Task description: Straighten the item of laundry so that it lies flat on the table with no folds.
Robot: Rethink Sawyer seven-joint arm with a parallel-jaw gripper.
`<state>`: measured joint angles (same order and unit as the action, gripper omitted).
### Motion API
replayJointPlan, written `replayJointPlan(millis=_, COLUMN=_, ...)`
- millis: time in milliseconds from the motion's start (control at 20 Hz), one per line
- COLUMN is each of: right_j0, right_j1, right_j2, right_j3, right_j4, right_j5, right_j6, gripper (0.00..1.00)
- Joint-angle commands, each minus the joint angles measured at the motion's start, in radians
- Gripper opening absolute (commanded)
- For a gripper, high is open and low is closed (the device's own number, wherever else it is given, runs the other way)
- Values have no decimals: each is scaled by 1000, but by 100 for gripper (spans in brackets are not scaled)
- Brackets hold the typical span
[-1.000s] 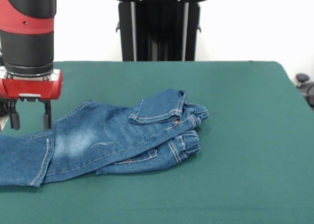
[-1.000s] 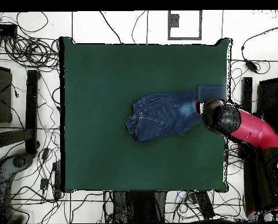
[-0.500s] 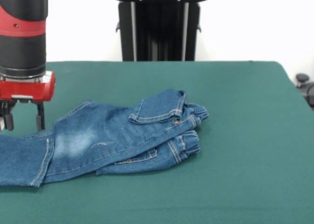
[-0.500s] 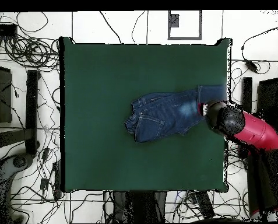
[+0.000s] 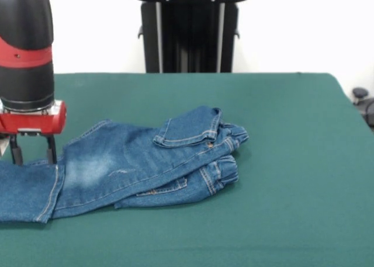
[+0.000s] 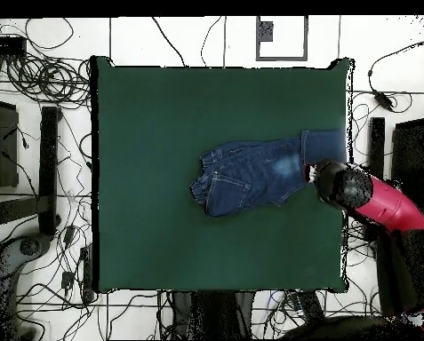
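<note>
1. A large rectangular desk [image 5: 292, 132] with a flat dark green felt-like top fills most of the front view. It is far bigger than the garment lying on it.

2. A pair of small blue denim jeans [image 5: 134, 162] with faded pale patches and orange-tan stitching lies on the desk, off-centre toward one side edge. In the front view its long axis runs left to right. The waist end is bunched and folded over itself at the right. One leg stretches left, past the picture's edge. The garment is clearly not flat yet.

3. A red and black robot arm [image 6: 375, 200] reaches in over the desk's side edge, at the leg end of the jeans.

4. The end effector [image 5: 33, 149] hangs at the far left of the front view, just behind the stretched leg near its hem. The folded bulk of the jeans lies to its right, along the garment's long axis.

5. Two dark fingers [image 5: 52, 148] point downward with a clear gap between them. The end effector is spread and holds nothing. Whether the tips touch the denim cannot be told.
</note>
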<state>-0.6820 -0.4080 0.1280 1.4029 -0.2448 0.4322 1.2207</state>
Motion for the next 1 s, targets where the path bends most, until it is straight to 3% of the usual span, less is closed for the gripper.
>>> replayJointPlan(millis=50, right_j0=17, right_j1=97, right_j2=145, right_j3=-2, right_j4=-13, right_j5=-17, right_j6=34, gripper=100)
replayJointPlan(millis=1000, right_j0=14, right_j1=132, right_j2=161, right_j3=-29, right_j4=-17, right_j5=-33, right_j6=33, gripper=100)
